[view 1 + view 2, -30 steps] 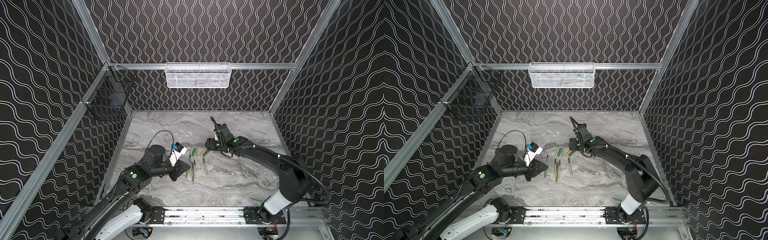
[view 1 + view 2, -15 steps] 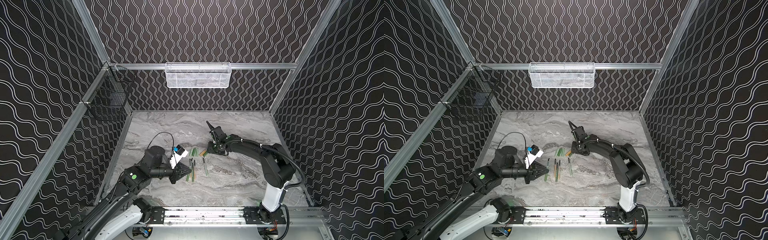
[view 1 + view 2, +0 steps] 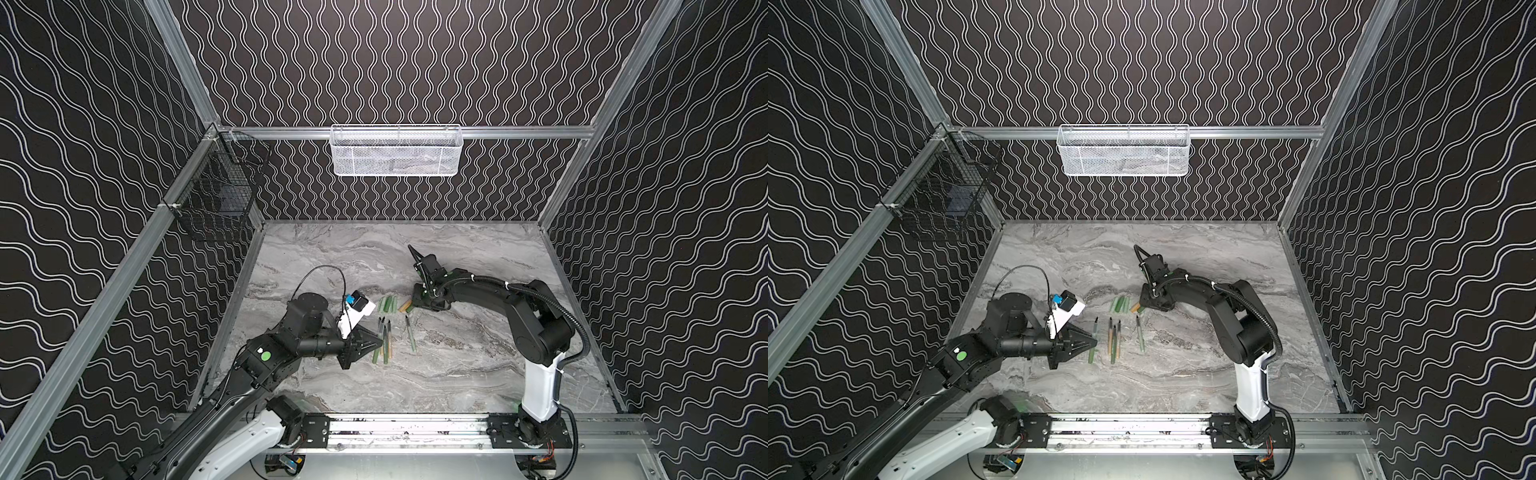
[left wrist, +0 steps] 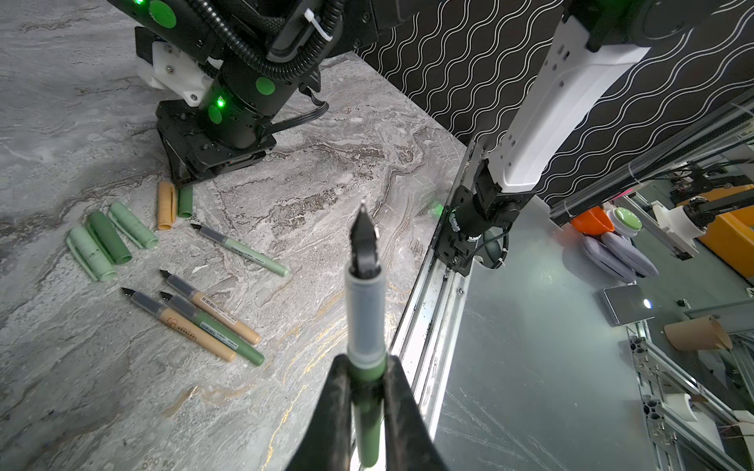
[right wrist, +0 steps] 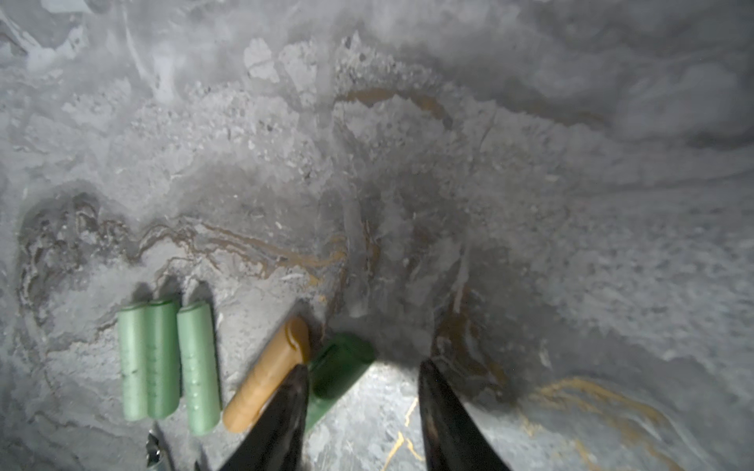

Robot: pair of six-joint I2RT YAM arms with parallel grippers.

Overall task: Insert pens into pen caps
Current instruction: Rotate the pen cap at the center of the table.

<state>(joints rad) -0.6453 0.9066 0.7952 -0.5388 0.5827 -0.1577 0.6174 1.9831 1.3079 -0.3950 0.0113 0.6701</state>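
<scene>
In both top views the table, a smooth slab with grey marble veining, holds everything near its middle. The left gripper, a pair of black wedge-shaped fingers, is pressed together on a dark green pen whose dark tip points upward. Just beside it four loose pens lie roughly parallel, thin rods in tan, dark green and pale green. Behind them sit the caps, short stubby tubes, and the right gripper reaches down at the end of that row. A white mesh basket hangs on the back rail and a black wire basket on the side wall. In the left wrist view the dark green pen shows a matte barrel, a grey translucent collar and a black tapered nib, clamped at the barrel between the two fingers. The loose pens lie on the marble to one side, some bearing printed labels, with the caps past them. In the right wrist view the right gripper's fingers stand spread, pinching nothing. A dark green cap, glossy and round, lies on the table between them, against one finger. A tan cap with a flat clip lies just outside that same finger, touching it. Three more caps, two pale green and one mid green, lie side by side near the tan one.
</scene>
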